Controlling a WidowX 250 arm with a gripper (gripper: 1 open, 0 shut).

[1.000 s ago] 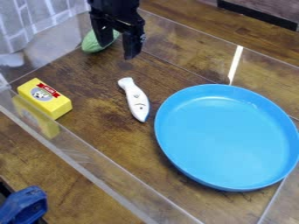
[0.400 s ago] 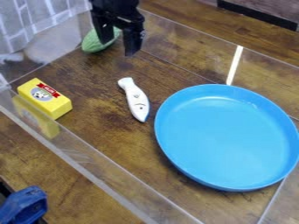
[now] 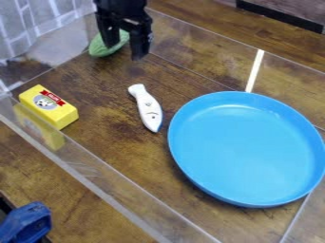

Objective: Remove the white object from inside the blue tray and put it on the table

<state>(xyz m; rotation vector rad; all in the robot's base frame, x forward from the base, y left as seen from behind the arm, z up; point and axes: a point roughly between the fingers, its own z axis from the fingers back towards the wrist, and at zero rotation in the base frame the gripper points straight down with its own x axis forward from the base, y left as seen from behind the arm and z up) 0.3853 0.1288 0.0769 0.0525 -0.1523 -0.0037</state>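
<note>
White toy out on the table, fingers open at the far left.

The white toy (image 3: 144, 105) lies flat on the table (image 3: 114, 171), just left of the blue tray (image 3: 248, 147) and apart from its rim, with its eye marks toward the near end. The gripper (image 3: 121, 45) points down at the far left, its black fingers (image 3: 139, 46) spread wide and holding nothing, right beside a green toy (image 3: 101, 44). A yellow box (image 3: 46, 106) sits at the left edge.
</note>
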